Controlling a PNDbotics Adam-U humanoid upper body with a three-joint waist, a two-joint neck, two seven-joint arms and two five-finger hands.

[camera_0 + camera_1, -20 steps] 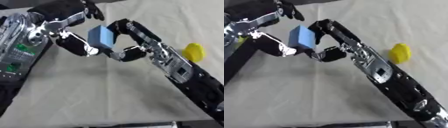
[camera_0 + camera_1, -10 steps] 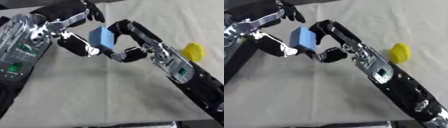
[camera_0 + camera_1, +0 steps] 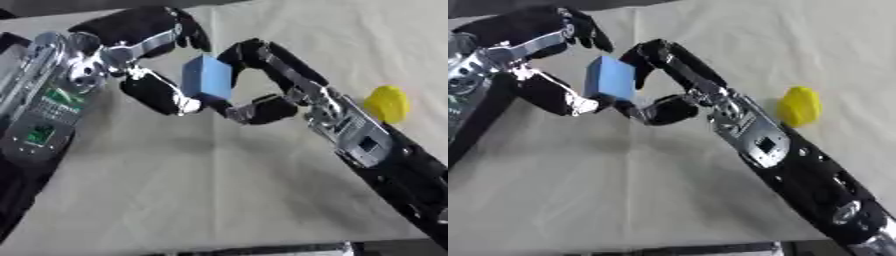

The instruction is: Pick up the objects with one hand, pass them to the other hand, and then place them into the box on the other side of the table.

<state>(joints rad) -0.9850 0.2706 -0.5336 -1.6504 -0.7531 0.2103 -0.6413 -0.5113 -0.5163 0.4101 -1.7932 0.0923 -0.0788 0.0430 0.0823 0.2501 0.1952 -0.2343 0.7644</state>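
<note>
A light blue block [image 3: 207,78] is held in the air over the middle of the table. My right hand [image 3: 262,65] comes in from the lower right and is shut on it, fingers curled over its top right and thumb [image 3: 254,111] under it. My left hand [image 3: 131,55] faces it from the left. Its upper fingers [image 3: 185,34] are spread above and clear of the block, and its lower finger [image 3: 162,96] reaches to the block's bottom left corner. A yellow rounded object [image 3: 799,106] lies on the cloth to the right, beyond my right forearm.
A pale cloth [image 3: 201,190] covers the table. Its front edge runs along the bottom of the view and a dark strip borders the far edge at the top left. No box shows in either view.
Almost nothing differs: both hands and the blue block stay in nearly the same place, with only a slight drift down and to the right.
</note>
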